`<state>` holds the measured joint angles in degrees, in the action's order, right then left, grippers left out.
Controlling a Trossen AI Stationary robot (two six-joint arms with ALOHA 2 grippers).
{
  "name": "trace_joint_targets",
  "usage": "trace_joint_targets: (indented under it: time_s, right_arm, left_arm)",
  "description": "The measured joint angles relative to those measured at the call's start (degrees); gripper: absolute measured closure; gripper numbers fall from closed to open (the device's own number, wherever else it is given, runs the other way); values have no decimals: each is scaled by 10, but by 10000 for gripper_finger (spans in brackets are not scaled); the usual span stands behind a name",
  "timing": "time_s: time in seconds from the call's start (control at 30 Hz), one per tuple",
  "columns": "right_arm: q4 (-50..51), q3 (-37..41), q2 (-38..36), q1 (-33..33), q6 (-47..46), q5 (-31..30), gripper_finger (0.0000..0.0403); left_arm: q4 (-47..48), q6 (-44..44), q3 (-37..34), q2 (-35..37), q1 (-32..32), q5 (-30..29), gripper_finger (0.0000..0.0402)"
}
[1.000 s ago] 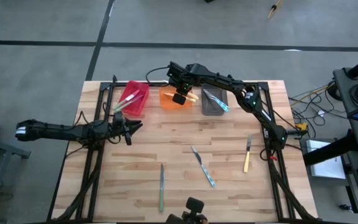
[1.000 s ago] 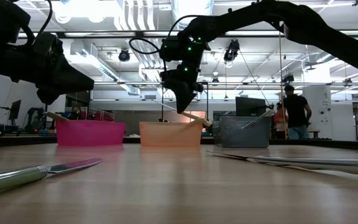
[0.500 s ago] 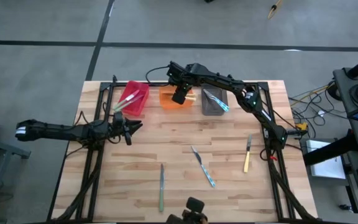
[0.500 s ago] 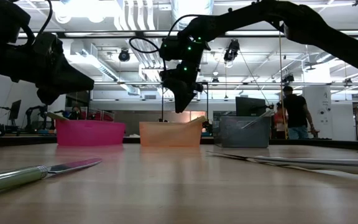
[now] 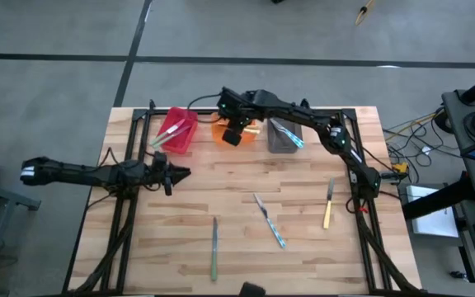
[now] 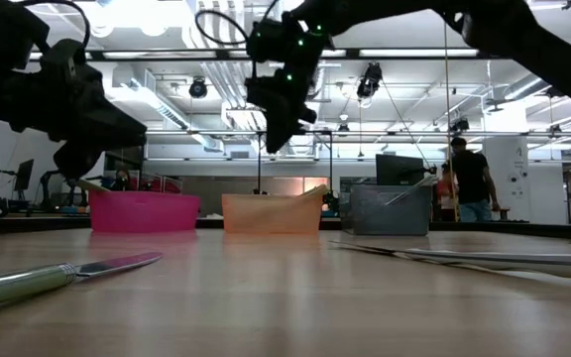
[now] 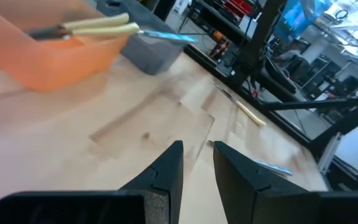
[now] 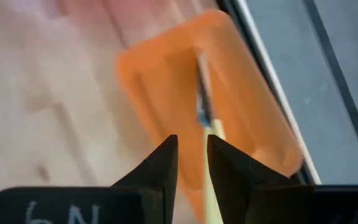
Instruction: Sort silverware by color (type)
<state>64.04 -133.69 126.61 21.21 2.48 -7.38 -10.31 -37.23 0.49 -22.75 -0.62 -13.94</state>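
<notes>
Silverware with coloured handles is spread between three bins and the open tabletop, and your right gripper [image 5: 232, 132] hangs directly above the orange bin [image 5: 223, 132] at the far edge of the wooden table [image 5: 196, 194]. Its fingers are parted by a narrow gap and hold nothing. Through that gap, in the right wrist view, you see a pale-yellow-handled utensil [image 8: 205, 106] lying lengthwise inside the bin just below the fingertips, not touching them. The red bin [image 5: 176, 129] sits beside the orange one on the side away from the right arm's base, with a green-handled utensil [image 5: 165, 139] in it. The grey bin [image 5: 284, 134] sits on the other side, under the right arm, holding a light-blue-handled utensil [image 5: 293, 138].

Your left gripper [image 5: 170, 175] waits near the table's left edge, on the near side of the red bin and well apart from it. Its fingers also stand slightly parted with nothing between them.

Three pieces lie loose on the bare wood, all well apart from both grippers. A green-handled knife [image 5: 214, 247] lies near the front edge. Just beside it toward the right arm is a light-blue-handled utensil [image 5: 269, 220] set at a slant. A pale-yellow-handled knife [image 5: 328, 203] lies close to the right arm's base.
</notes>
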Motion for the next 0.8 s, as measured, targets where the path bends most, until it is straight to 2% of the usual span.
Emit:
trace_joint_targets:
  time_s: [0.27,0.4,0.7,0.8]
  right_arm:
    - [-1,0,-29,-58,1,-2,341]
    - [0,0,-41,-83,1,-2,341]
    - [-1,0,-54,-138,-19,-5,340]
    - [-1,0,-54,-159,-30,-24,341]
  left_arm:
    - [0,-88,0,-30,-42,-3,331]
    - [-27,-103,0,-53,-80,-9,331]
    - [-145,-98,0,-121,-190,-86,331]
    - [-180,-100,0,-150,-229,-120,331]
